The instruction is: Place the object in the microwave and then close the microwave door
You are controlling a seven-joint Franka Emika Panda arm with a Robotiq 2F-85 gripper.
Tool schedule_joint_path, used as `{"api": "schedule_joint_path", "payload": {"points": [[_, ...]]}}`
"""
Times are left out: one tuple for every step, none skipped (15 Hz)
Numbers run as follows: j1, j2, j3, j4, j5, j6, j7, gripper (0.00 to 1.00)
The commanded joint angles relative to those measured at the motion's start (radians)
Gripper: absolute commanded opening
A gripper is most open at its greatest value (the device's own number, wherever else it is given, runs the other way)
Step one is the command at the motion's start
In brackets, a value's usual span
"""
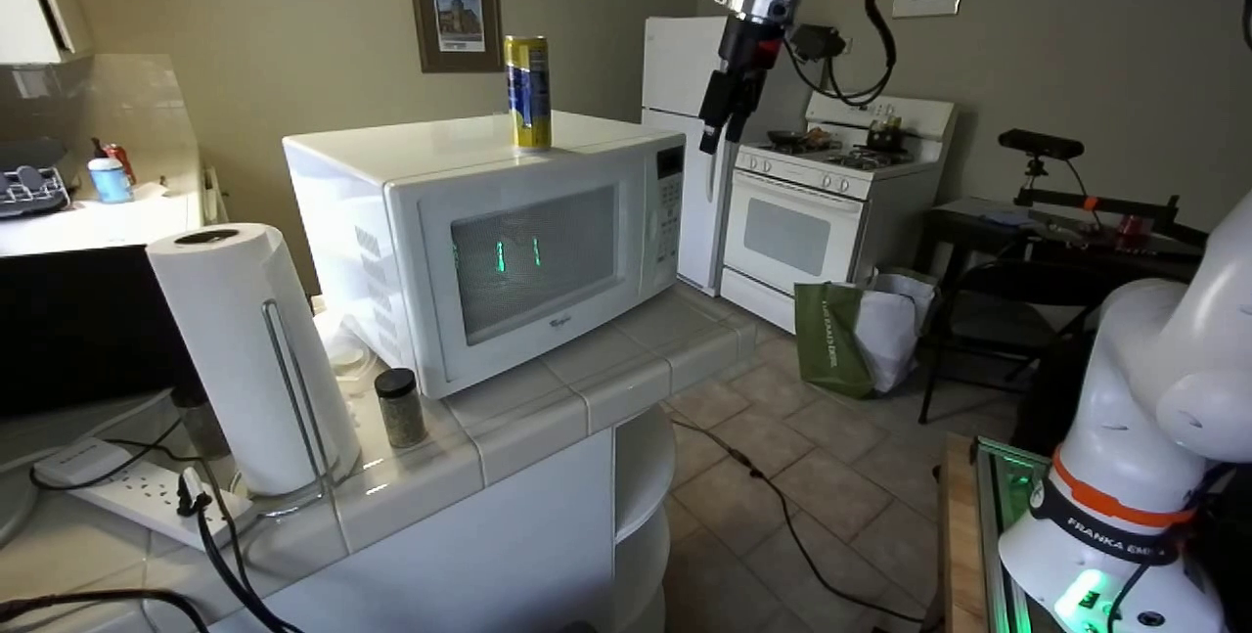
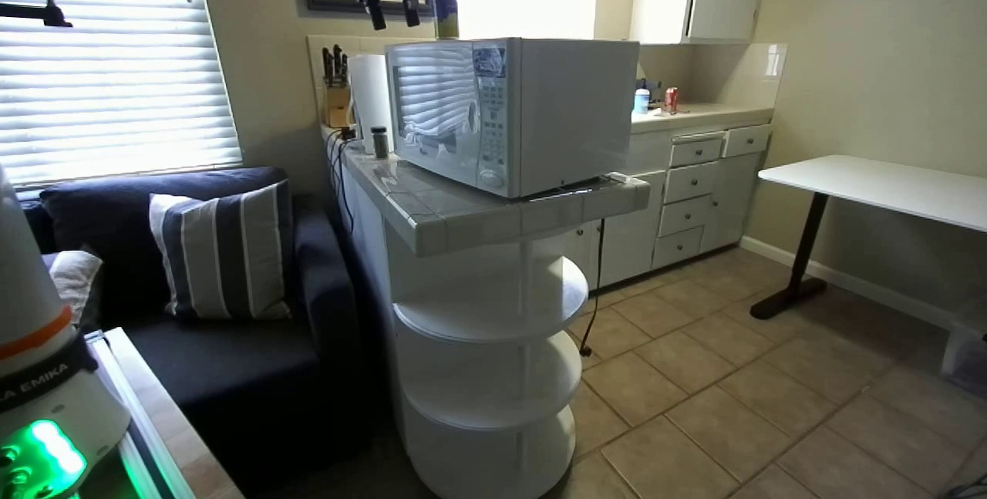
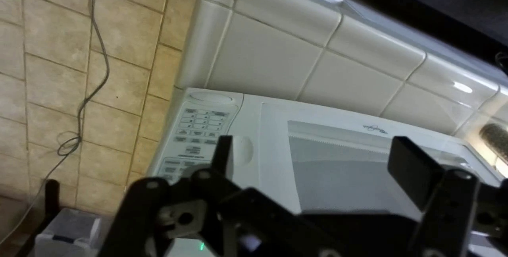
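Blocky black fingers (image 3: 412,172) stand apart, empty, and we judge the next move turns on the upright yellow-and-blue metal can (image 1: 529,93), perhaps the object, at nine o'clock from them in an exterior view, atop the boxy white microwave (image 1: 489,247), its dark-windowed white door (image 1: 536,266) closed.

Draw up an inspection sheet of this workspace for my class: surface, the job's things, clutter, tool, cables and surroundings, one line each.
Surface: light tiled counter, bearing the microwave.
Job's things: microwave door shut; which object should go in, cannot tell.
Clutter: yellow-and-blue can upright on the microwave; paper towel roll and dark-lidded jar standing on the counter.
Tool: open, holding nothing.
Cables: power strip on the counter with black cords plugged in; a loose cord on the floor.
Surroundings: white stove, white fridge, dark sofa.
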Motion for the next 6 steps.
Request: {"api": "schedule_joint_path", "payload": {"points": [[-0.019, -0.003, -0.008, 0.002, 0.003, -0.012, -0.049, 1.00], [-0.026, -0.005, -0.017, 0.002, 0.003, -0.014, -0.064, 1.00], [-0.029, -0.005, -0.017, 0.004, 0.003, -0.014, -0.064, 0.99], [-0.028, -0.004, -0.014, 0.005, 0.003, -0.014, -0.064, 0.99], [-0.026, -0.004, -0.010, 0.005, 0.002, -0.014, -0.062, 1.00], [-0.025, -0.003, -0.005, 0.005, 0.002, -0.014, -0.060, 1.00]]}}
